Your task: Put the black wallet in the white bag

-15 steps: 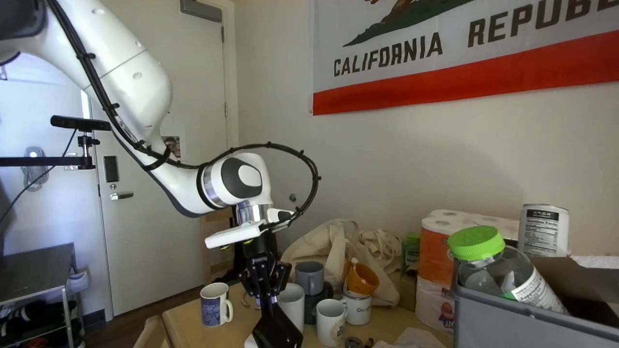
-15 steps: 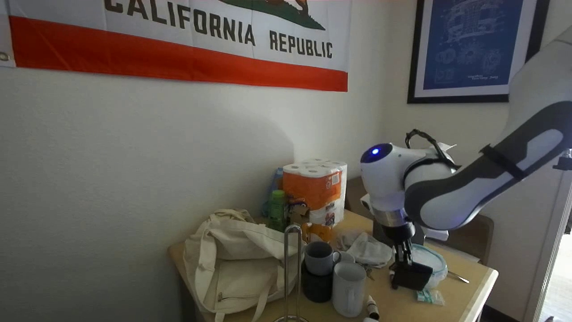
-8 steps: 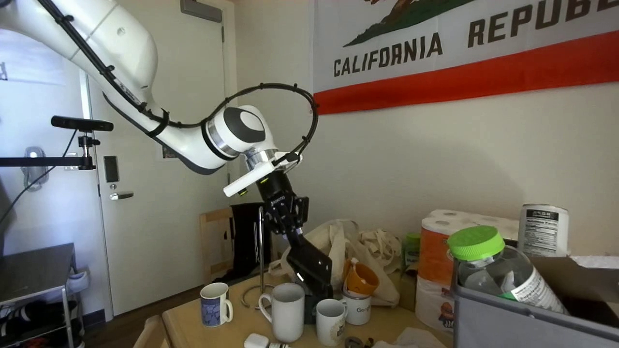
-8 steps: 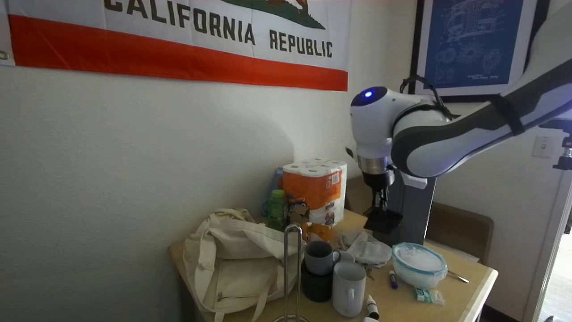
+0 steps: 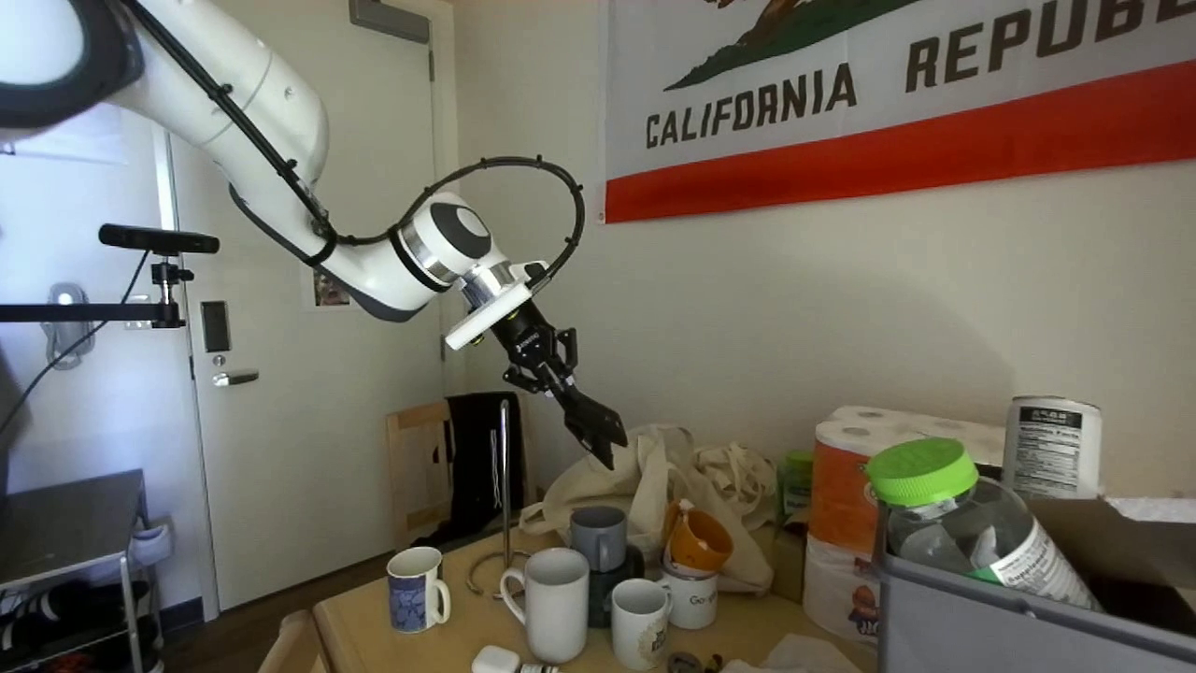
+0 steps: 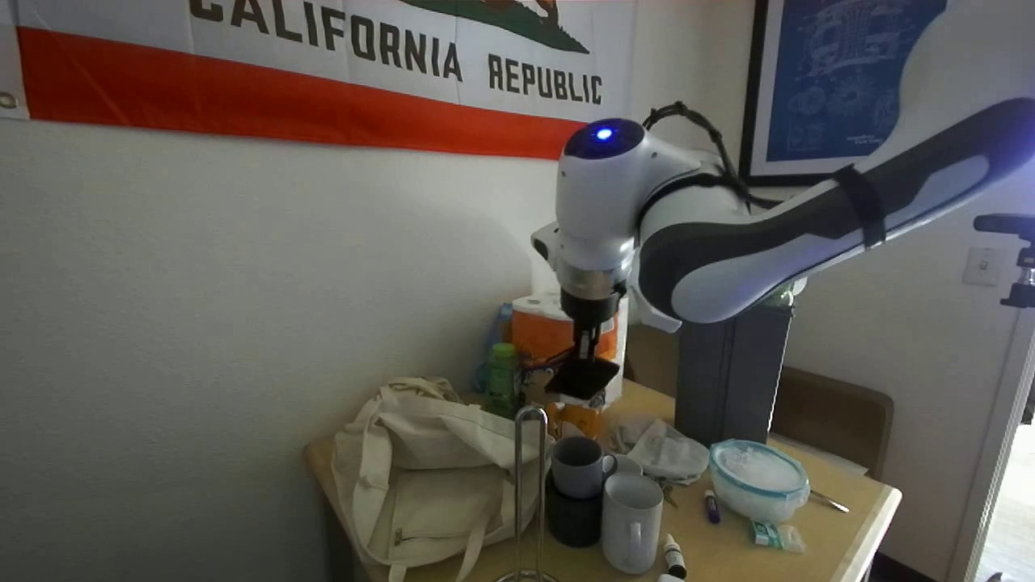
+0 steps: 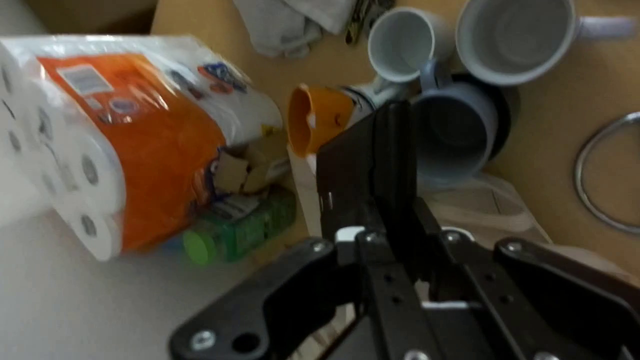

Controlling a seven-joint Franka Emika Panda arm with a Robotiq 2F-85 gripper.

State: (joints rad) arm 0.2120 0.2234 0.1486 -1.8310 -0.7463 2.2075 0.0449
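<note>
In an exterior view, from the left, a flag (image 6: 323,97) hangs above the bag (image 6: 441,505), which sits slumped on the bench (image 6: 744,566) with its straps loose down the front. Just behind the bag's right side stands a green bottle (image 6: 503,384), and in front of that same side rises a wire stand (image 6: 518,485). Paper rolls (image 6: 540,331) in orange wrap stand behind the bag and to its right, partly hidden by the arm (image 6: 598,194).

Close beside the bag on its right, a grey mug (image 6: 576,473) sits on a dark cup (image 6: 572,524). The wallet (image 6: 584,378) is in the air, up and to the right of the bag in this view, tilted and outside it. In the wrist view the fingers (image 7: 428,220) stand narrow, gripping the wallet between them.

Further right of the bag comes a white mug (image 6: 632,521), then a crumpled cloth (image 6: 669,454), a white tube (image 6: 673,551) and a marker (image 6: 711,507). A grey bin (image 6: 732,376) stands well apart from the bag and farther back. Farthest to the bag's right are a blue-rimmed tub (image 6: 764,485) and a small packet (image 6: 778,536).
</note>
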